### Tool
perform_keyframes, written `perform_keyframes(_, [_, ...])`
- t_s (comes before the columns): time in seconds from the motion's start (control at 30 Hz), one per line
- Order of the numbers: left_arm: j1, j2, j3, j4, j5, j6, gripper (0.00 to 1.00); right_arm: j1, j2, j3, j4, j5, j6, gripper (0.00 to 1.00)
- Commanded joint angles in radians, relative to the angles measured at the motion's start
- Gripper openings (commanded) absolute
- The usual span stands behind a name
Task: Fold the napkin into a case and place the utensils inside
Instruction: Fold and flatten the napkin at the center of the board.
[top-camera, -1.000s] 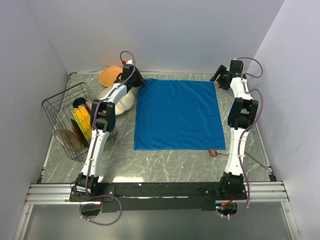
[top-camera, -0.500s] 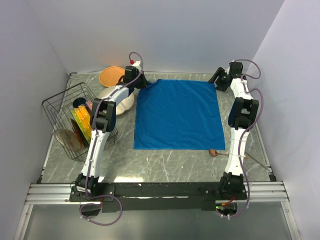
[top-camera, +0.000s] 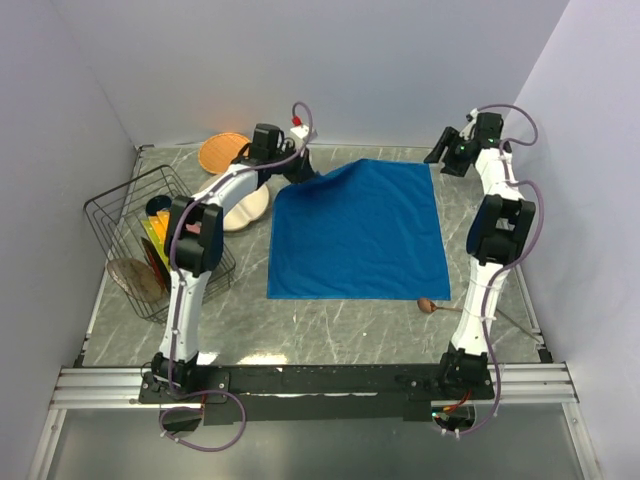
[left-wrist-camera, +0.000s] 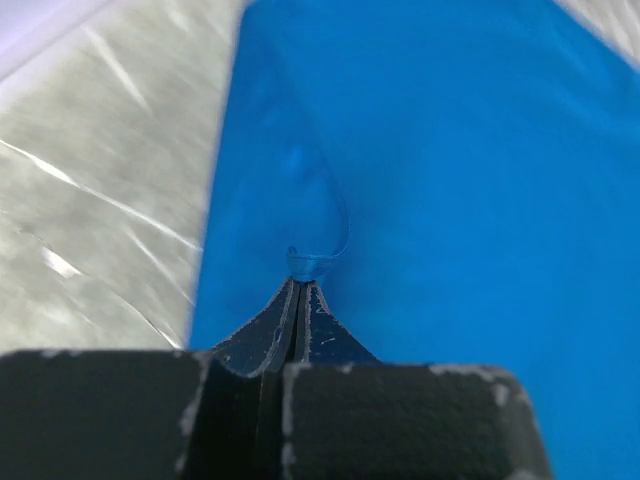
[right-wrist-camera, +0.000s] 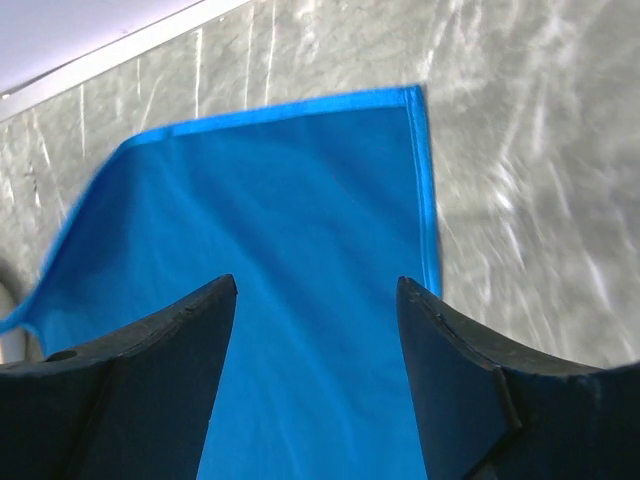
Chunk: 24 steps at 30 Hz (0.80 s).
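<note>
Now left fingers (left-wrist-camera: 268, 338) clenched on far-left corner of napkin (top-camera: 360, 235), corner raised off bench (top-camera: 330, 325). Opposite, right fingers (right-wrist-camera: 165, 345) spread apart above far-right corner; wooden spoon (top-camera: 427, 305) by napkin's near-right corner

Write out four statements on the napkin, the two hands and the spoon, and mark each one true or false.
1. The left hand is shut on a corner of the napkin. True.
2. The right hand grips the napkin's far right corner. False: it is open and holds nothing, above that corner.
3. The napkin is already folded into a narrow case. False: it lies spread out in one layer, with only its far left corner lifted.
4. The wooden spoon lies on the table by the napkin's near right corner. True.
</note>
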Motion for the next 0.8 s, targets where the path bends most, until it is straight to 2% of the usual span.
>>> perform_keyframes(0.0, [-0.017, -0.134, -0.127, -0.204, 0.135, 0.257, 0.01, -0.035, -0.123, -0.077, -0.077, -0.008, -0.069, 0.72])
perform_keyframes(0.23, [-0.021, -0.275, -0.276, -0.511, 0.212, 0.657, 0.01, -0.047, -0.230, -0.206, -0.180, -0.009, -0.179, 0.70])
perform_keyframes(0.43, [-0.013, -0.358, -0.366, -0.654, 0.246, 0.863, 0.01, -0.050, -0.382, -0.411, -0.186, 0.013, -0.236, 0.68])
perform_keyframes(0.57, [0.005, -0.385, -0.395, -0.777, 0.280, 0.960, 0.01, -0.061, -0.482, -0.567, -0.203, 0.070, -0.285, 0.67])
perform_keyframes(0.7, [0.008, -0.407, -0.435, -0.786, 0.241, 1.002, 0.01, -0.067, -0.541, -0.655, -0.220, 0.130, -0.327, 0.65])
perform_keyframes(0.77, [0.008, -0.419, -0.461, -0.776, 0.232, 1.001, 0.01, -0.069, -0.540, -0.671, -0.248, 0.136, -0.342, 0.60])
